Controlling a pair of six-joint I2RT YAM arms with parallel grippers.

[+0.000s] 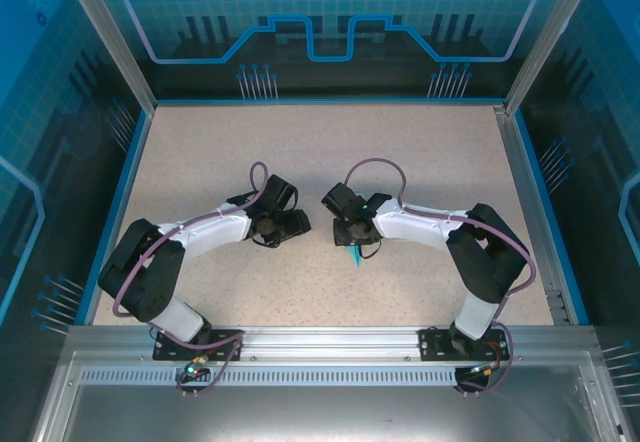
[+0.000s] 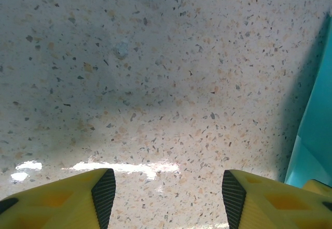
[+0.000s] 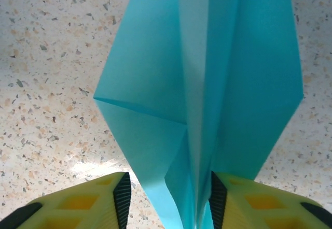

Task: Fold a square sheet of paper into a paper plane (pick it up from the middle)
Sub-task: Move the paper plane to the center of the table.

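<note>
Looking down from its wrist, the right claw (image 3: 169,190) stands open around the paper plane (image 3: 207,73): one pad sits against the centre fold, the other just clear of it. From above, a cyan tip of the plane pokes out beneath that wrist. The left claw (image 2: 163,187) hangs open over the speckled table (image 2: 155,84), with a cyan edge at its right.

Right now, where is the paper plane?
The paper plane lies just right of table centre, under the right tool; the right wrist view shows it between that tool's fingers.
</note>
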